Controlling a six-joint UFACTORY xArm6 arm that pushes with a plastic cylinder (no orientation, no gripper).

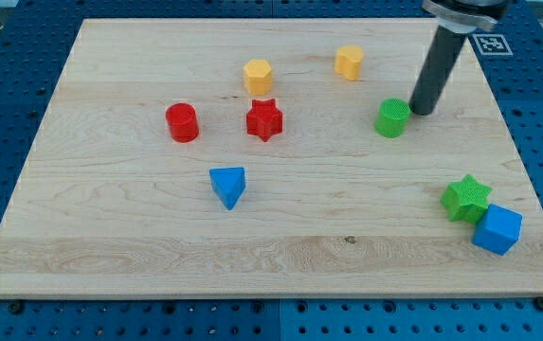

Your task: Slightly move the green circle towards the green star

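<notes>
The green circle [392,117] stands on the wooden board at the view's upper right. The green star [465,198] lies at the lower right, touching the blue cube [497,229] just below and right of it. My tip [422,112] rests on the board right beside the green circle, at its right and slightly toward the view's top, close to touching it. The dark rod rises from there toward the view's top right.
A yellow hexagon block [258,76] and a second yellow block [349,62] lie near the top. A red cylinder [183,122] and a red star [264,119] sit left of centre. A blue triangle [227,186] lies below them. The board's right edge [527,161] runs near the green star.
</notes>
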